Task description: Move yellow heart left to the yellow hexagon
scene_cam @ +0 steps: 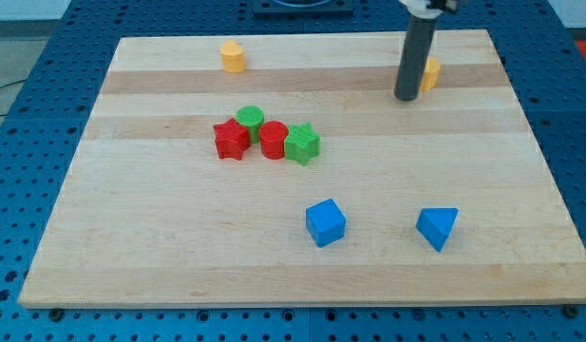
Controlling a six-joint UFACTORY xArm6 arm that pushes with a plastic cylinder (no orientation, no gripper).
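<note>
A: We have no jaws to report, spread or pressed; our arm ends in a straight dark rod, and my tip (406, 97) rests on the wooden board (160, 266) near the view's top right.

B: Just beside the tip, on its right and partly hidden behind the rod, we see a yellow block (430, 72). We cannot make out its shape, nor whether the tip touches it.

A: The other yellow block (234, 57) sits well apart, near the top edge toward the view's left. Its shape is unclear to us too.

B: Moving outward, we find a tight cluster at mid-board: a green cylinder (250, 119), a red star (231, 140), a red cylinder (274, 140) and a green star (302, 143), each touching its neighbour.

A: Toward the view's bottom we see a blue cube (325, 222), and to its right, apart from it, a blue triangular block (437, 228).
</note>
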